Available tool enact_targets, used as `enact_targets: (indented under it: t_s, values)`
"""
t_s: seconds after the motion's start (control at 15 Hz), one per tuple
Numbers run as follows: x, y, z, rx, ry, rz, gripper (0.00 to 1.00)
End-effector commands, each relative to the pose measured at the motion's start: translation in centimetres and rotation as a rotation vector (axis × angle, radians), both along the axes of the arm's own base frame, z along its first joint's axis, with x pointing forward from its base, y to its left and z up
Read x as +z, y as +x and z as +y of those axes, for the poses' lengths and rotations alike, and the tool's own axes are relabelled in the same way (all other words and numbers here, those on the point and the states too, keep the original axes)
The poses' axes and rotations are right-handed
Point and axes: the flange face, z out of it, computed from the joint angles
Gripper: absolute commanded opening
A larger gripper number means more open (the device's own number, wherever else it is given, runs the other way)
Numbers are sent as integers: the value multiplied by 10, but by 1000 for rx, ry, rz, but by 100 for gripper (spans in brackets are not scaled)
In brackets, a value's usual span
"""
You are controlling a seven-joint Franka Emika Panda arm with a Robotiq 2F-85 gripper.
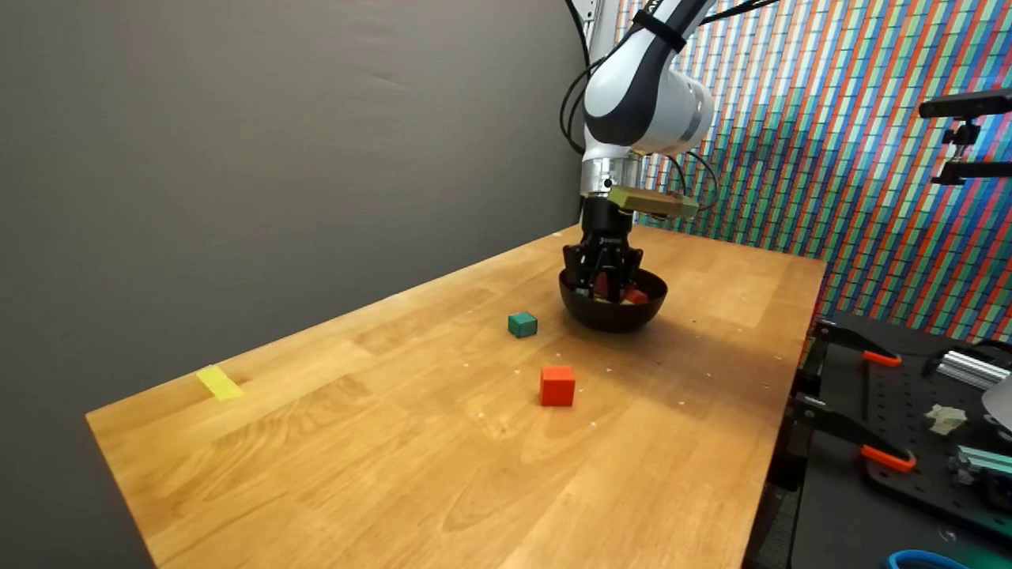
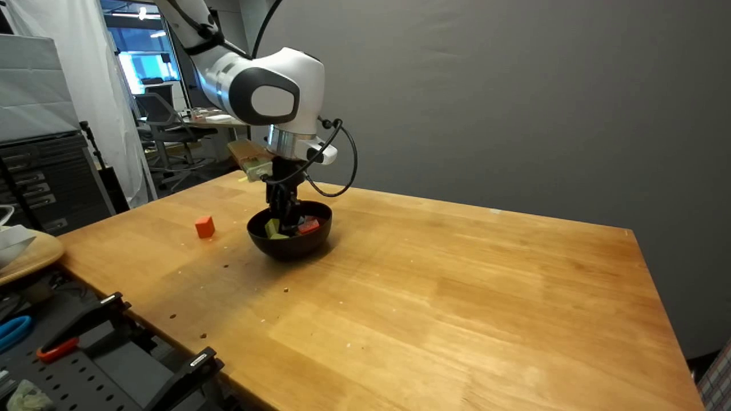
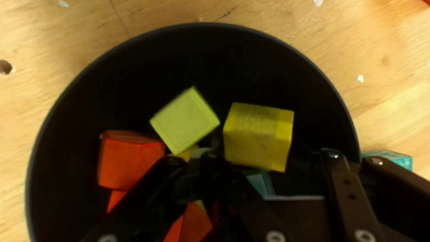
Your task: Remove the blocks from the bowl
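Now, black pincer [image 1: 602, 292]: inside round black bowl [image 3: 218, 50], fingers [image 3: 351, 198] apart; can't tell if they pinch anything.
Yellow cube block [image 3: 258, 136], red cube block [image 3: 129, 163]: in the bowl.
Lift: best squarely gripped and straight up.

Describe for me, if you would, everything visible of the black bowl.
The black bowl is round, smooth and thin-rimmed, with no handle visible, perhaps plastic. It stands upright on the wooden tabletop, holding red cubes and yellow cubes. The gripper reaches inside, hiding part of the interior; whether it touches the bowl is unclear. A green cube sits outside, apart.
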Motion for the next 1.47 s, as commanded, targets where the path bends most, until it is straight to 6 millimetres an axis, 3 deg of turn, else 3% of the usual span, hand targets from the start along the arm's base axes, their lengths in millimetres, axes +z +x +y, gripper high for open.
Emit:
enact_targets:
  t_s: [0.0, 0.4, 0.73, 0.87, 0.93, 1.07, 1.4]
  values:
    - [10, 0, -8, -37, 48, -14, 26]
    - [75, -26, -41, -109, 89, -94, 25]
    - [132, -65, -106, -345, 71, -227, 25]
    - [145, -76, -132, -427, 31, -269, 25]
    - [147, -79, -142, -465, 0, -291, 25]
    - [132, -74, -153, -535, -83, -314, 25]
    - [51, -63, -156, -638, -263, -238, 25]
